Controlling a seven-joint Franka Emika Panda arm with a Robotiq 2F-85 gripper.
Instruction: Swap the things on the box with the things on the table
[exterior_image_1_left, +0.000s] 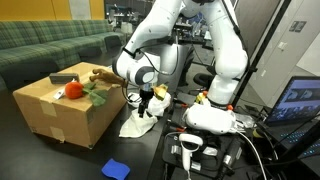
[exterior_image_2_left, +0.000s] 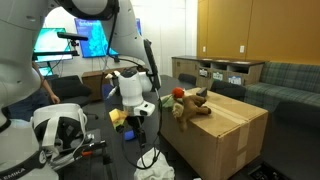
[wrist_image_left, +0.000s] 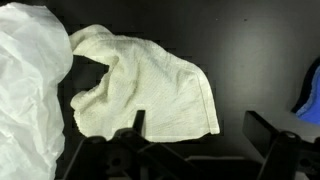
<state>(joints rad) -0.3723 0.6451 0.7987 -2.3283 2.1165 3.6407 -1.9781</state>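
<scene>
One claw (wrist_image_left: 194, 122), jaws apart, hangs over a pale towel (wrist_image_left: 150, 90) on the black table (wrist_image_left: 250, 50); several toys (exterior_image_1_left: 85, 85) sit atop the box (exterior_image_1_left: 55, 115) nearby; a blue pad (exterior_image_1_left: 115, 168) lies apart.

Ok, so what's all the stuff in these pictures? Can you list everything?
cardboard box: one, brown, on the dark table
plush toy: one, brown, on top of the box
round thing: one, red, on the box
leafy thing: one, green, on the box beside the red one
towel: one, cream, on the table under the gripper
crumpled sheet: one, white, touching the towel
flat thing: one, blue, on the table in front of the box
small thing: one, yellow, near the gripper, too small to name
sofa: one, green checked, behind the box
screen: one, lit, beside the robot
arm: one, white
gripper: one, black, open, empty
</scene>
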